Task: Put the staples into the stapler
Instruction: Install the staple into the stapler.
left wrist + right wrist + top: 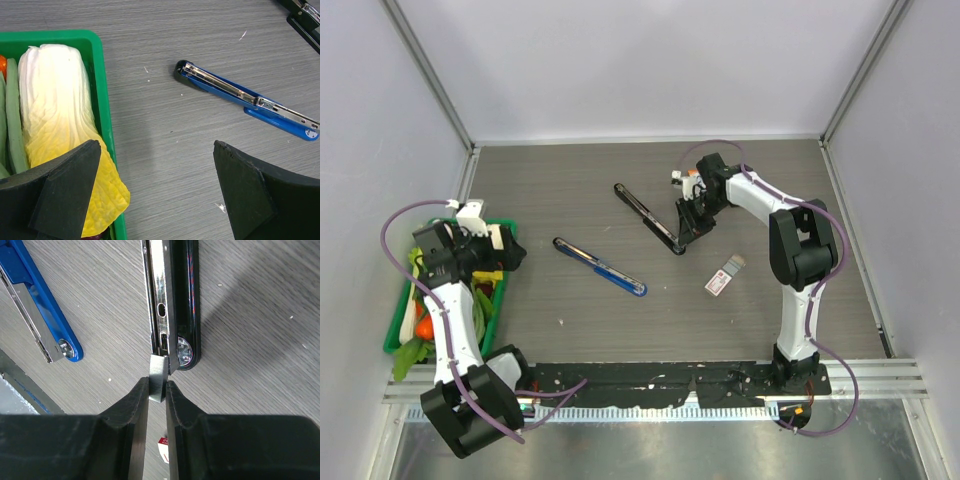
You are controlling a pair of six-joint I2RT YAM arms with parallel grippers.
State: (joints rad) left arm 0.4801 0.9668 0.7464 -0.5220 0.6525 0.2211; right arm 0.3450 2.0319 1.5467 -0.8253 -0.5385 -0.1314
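Observation:
The black stapler (642, 210) lies opened out nearly straight at the table's middle back; in the right wrist view its glossy arm (185, 300) and metal channel (159, 295) run up from my fingers. A short grey strip of staples (158, 371) is pinched in my right gripper (157, 385), which is shut on it, the strip's far end touching the near end of the channel. From above, the right gripper (692, 222) hangs over the stapler's near end. My left gripper (160, 185) stands wide open with nothing in it, above the basket's right edge.
A blue stapler (600, 266) (245, 97) lies open left of the black one. The white-and-red staple box (720, 280) sits near the right arm. A green basket (392, 335) (102, 100) of vegetables with a cabbage (55, 125) stands at the left edge.

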